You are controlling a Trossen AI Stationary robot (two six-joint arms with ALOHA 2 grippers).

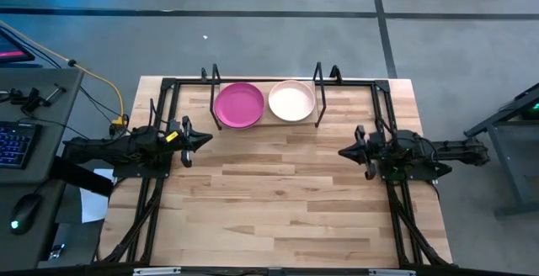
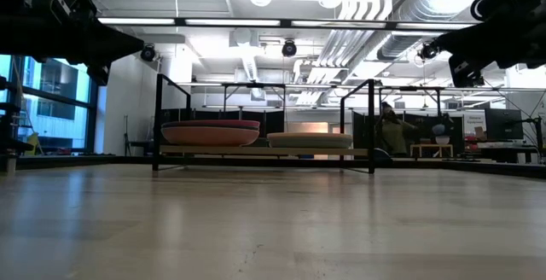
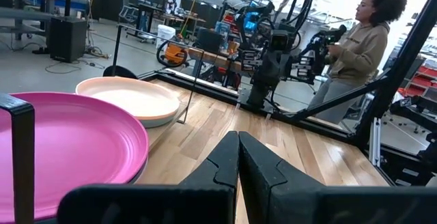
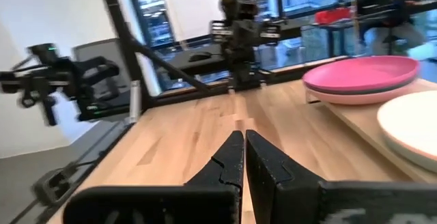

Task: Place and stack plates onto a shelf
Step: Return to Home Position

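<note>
— Wooden planks make up the worktop [image 1: 278, 209], seen from above, with grey floor [image 1: 455, 49] all round it. Where is the shelf?
— At twelve o'clock, against the far edge. The shelf [image 1: 318, 81] is a low black wire rack, and two plates show in it side by side.
— Which ones?
— The magenta plate [image 1: 238, 105] is at the rack's nine o'clock end and the cream plate [image 1: 291, 101] at its three o'clock end, their rims just beside each other. From table height both sit level on the rack's base. Under the cream one a second rim [image 3: 160, 120] shows in the left wrist view; I cannot tell its colour.
— And the arms?
— Both are clear of the plates. The left gripper [image 1: 207, 140] hangs at nine o'clock of the worktop, pointing toward three, its fingers pressed together on nothing. The right gripper [image 1: 342, 151] is at three o'clock, pointing toward nine, its fingers likewise tip to tip and holding nothing.
— High or low?
— From table height both arms are well above the wood.
— Anyone about?
— A person [image 3: 351, 43] in a light hooded top stands beyond the worktop, in the left wrist view.
</note>
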